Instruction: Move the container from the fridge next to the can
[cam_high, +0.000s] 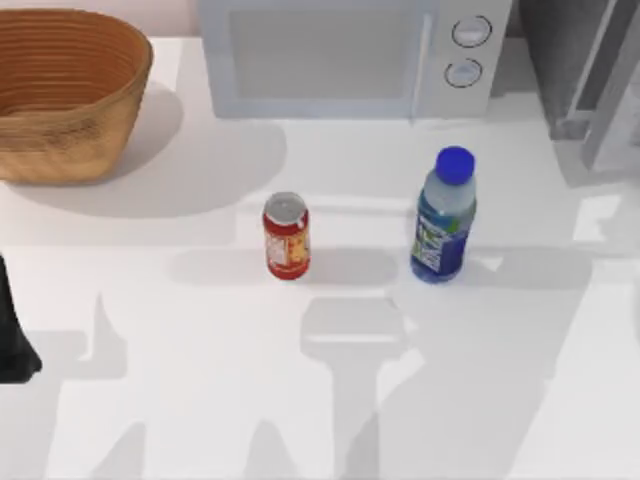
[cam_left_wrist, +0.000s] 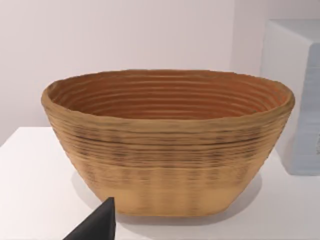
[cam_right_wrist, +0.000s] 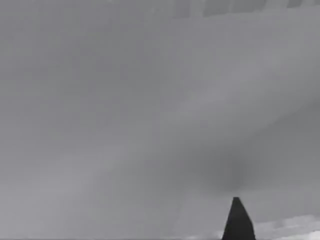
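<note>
The bottle stood upright mid-table, near the can to its left, well apart from the left arm at the left edge; finger states could not be told.

The bottle — clear plastic, round blue cap, blue-and-green label — stands upright on the white surface, to the right of the can with a gap between them. The can is short, red, silver-topped and upright. The grey fridge sits at the back right corner.
</note>
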